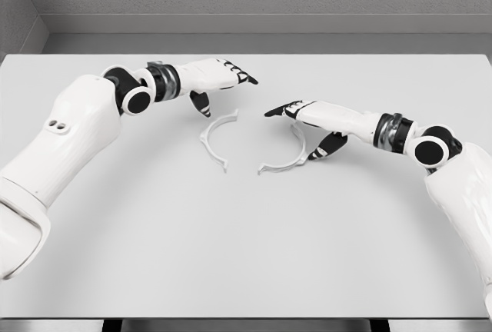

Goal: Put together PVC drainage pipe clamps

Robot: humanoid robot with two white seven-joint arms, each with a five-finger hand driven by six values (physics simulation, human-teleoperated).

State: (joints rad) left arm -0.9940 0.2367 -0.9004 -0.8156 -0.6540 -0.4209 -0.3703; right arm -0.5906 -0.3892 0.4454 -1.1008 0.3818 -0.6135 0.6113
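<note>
Hovering left hand (219,78) with fingers relaxed, white curved plastic clamp half (214,139) just below it, right hand (307,113) likewise loose, empty, second white clamp half (288,159) beneath its fingers, pale grey table (231,255)

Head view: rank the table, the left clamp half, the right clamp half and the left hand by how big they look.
1. Table, by far the largest.
2. Left hand.
3. Left clamp half and right clamp half: they look alike, so no ranking between them.

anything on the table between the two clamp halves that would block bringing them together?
Nothing visible. Bare table lies between the left clamp half and the right clamp half; both hands are beside or above their own halves, not in the gap.
</note>
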